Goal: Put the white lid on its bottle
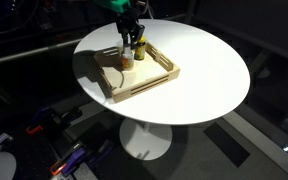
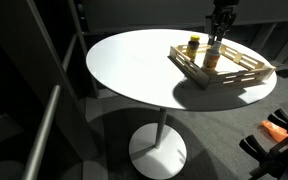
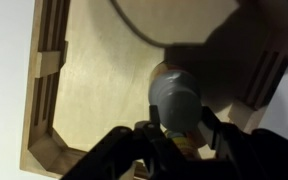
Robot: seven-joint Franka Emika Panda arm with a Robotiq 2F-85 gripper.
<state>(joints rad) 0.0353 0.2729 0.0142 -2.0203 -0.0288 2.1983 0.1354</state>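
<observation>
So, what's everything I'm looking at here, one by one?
table: one, white, round, on a pedestal.
wooden tray: one, pale, slatted sides, on the table.
whitish bottle: one, with an orange label, inside the tray.
yellow-capped bottle: one, dark, in the tray beside the whitish bottle.
white lid: one, at the whitish bottle's top; whether it is seated, cannot tell.
pincer: one, dark, right above the whitish bottle, fingers flanking the lid; grip unclear.
</observation>
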